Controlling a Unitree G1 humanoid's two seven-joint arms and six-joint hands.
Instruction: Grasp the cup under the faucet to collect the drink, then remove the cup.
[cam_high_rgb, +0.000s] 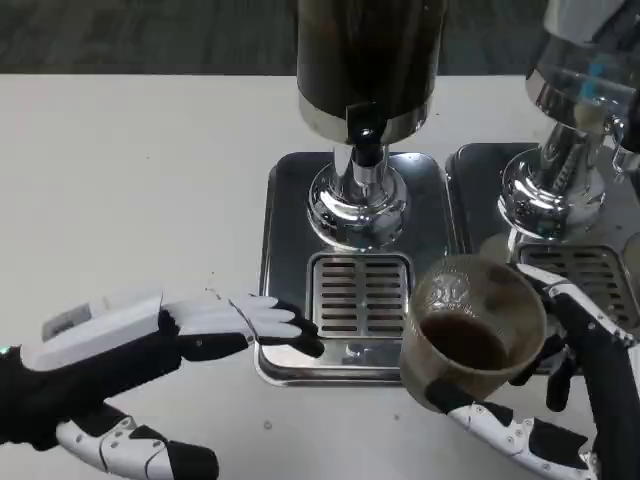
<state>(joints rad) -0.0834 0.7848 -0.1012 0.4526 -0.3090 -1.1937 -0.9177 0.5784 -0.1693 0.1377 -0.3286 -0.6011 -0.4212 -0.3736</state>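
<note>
A clear plastic cup (472, 335) with dark drink in its bottom is held by my right hand (560, 390), whose fingers wrap around its sides. The cup sits right of the drip grate (360, 295), off from under the black faucet (365, 140) of the dark-filled dispenser (370, 60). My left hand (180, 335) lies at the left of the steel drip tray (285, 200), fingers apart and stretched toward the tray's front left corner, holding nothing; its fingertips reach the tray rim.
A second dispenser (575, 110) on its own steel tray (470, 190) with a grate (590, 275) stands at the right, close behind my right hand. White table (130, 180) spreads to the left and along the front.
</note>
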